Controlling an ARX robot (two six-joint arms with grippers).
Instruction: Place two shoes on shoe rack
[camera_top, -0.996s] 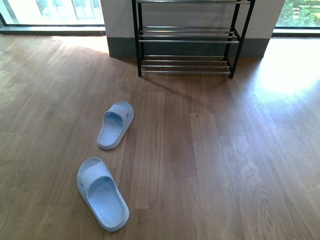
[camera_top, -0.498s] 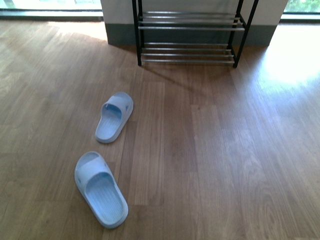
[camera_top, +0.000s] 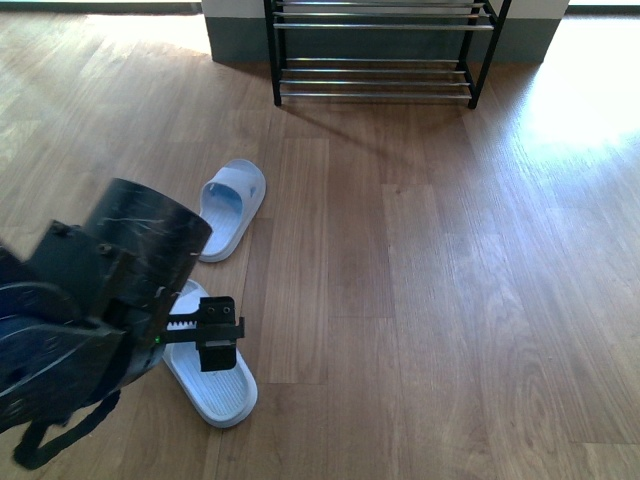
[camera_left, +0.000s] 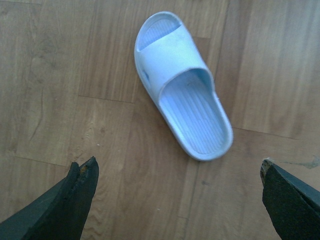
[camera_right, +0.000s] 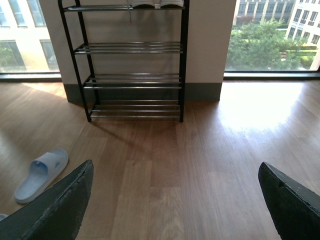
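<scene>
Hover of left gripper (camera_left: 177, 167), spread empty, over near blue slipper (camera_left: 182, 90), presumably to grab. Right gripper (camera_right: 176, 165) spread too, facing shoe rack (camera_right: 132, 47).

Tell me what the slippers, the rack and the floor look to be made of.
Slippers: likely moulded rubber or foam, matte, one piece with a ribbed footbed. Shoe rack: metal by the look, black painted frame, shiny chrome-like rods that catch light. Floor: wood-grain planks with a low sheen; real wood or laminate cannot be told.
</scene>
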